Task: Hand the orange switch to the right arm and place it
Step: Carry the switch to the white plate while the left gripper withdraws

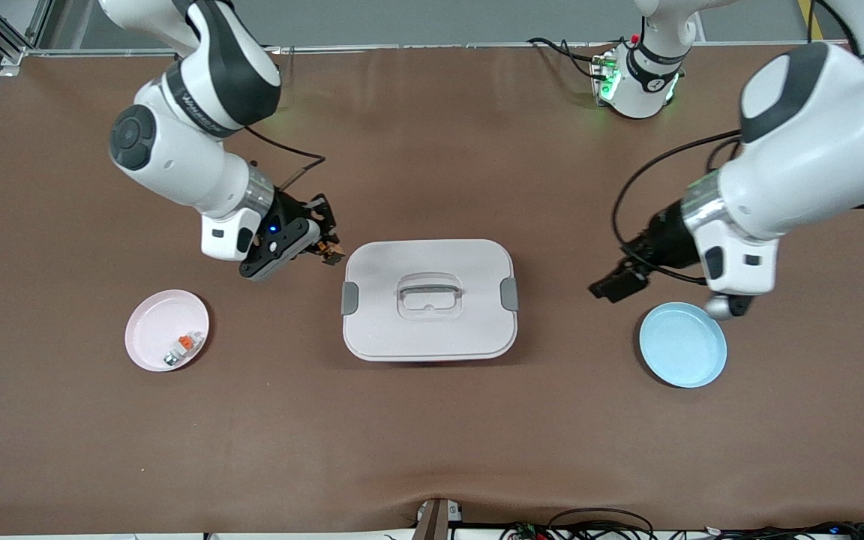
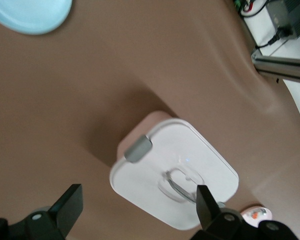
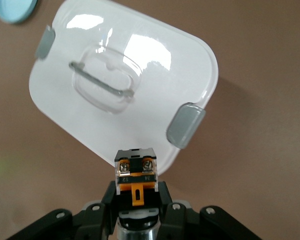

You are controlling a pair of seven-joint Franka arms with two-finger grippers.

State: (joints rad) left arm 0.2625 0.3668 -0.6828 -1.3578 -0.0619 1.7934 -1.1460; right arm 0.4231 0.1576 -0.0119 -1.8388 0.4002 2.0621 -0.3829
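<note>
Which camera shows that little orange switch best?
The right wrist view: the orange switch fills its foreground, clamped in the right gripper. The front view shows only a speck beside the lidded box. The left wrist view misses it.

The light is bright and even. Soft shadows lie on the brown bench (image 1: 432, 435) under the arms. White glare shines on the box lid (image 3: 125, 85). The left wrist view looks a bit blurry, maybe.

Black-and-orange switch (image 3: 135, 173) — white box (image 1: 428, 300), pink plate (image 1: 148, 334), blue plate (image 1: 682, 345)
</note>
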